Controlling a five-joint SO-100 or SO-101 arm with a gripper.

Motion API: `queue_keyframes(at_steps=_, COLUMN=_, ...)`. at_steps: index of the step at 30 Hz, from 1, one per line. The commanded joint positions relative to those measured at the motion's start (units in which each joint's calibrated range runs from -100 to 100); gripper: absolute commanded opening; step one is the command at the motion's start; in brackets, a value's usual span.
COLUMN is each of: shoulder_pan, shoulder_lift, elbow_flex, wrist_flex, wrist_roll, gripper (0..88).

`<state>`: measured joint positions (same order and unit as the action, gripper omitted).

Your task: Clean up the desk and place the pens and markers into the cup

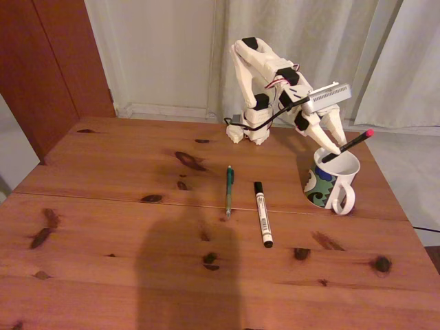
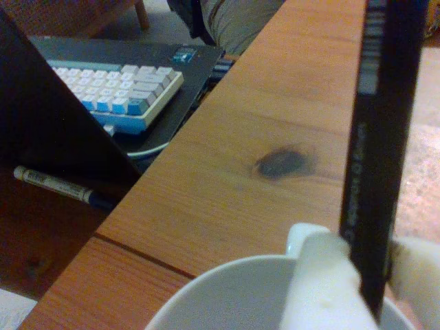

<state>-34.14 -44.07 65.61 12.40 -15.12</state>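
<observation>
My gripper is shut on the black pen with the red tip. It holds the pen slanted, lower end inside the white patterned cup at the desk's right side. In the wrist view the black pen runs down between my white fingers above the cup's white rim. The teal-green pen and the white marker lie side by side on the desk, left of the cup and apart from it.
The arm's base stands at the desk's back edge before a curtain. In the wrist view a keyboard sits on a dark surface beyond the wood, and a white printed stick lies in shadow at left.
</observation>
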Motion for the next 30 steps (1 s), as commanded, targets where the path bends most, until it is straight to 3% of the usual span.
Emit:
queue_keyframes(at_steps=1, shoulder_pan=0.4, shoulder_lift=-0.3, elbow_flex=-2.0, wrist_flex=-1.4, wrist_roll=0.0, gripper=1.5)
queue_keyframes(at_steps=6, shoulder_pan=0.5, shoulder_lift=-0.7, elbow_flex=-1.1, wrist_flex=-1.4, wrist_roll=0.0, gripper=2.8)
queue_keyframes(at_steps=13, shoulder_pan=1.5, shoulder_lift=-0.8, elbow_flex=-1.0, wrist_flex=-0.7, wrist_roll=1.7, gripper=16.1)
queue_keyframes(at_steps=22, shoulder_pan=5.2, shoulder_lift=-0.1, elbow_flex=-4.2, wrist_flex=-0.9, wrist_roll=2.1, gripper=16.2)
queue_keyframes(at_steps=30, shoulder_pan=14.2, shoulder_lift=8.7, elbow_flex=-10.3, wrist_flex=-0.4, wrist_roll=2.8, gripper=16.2)
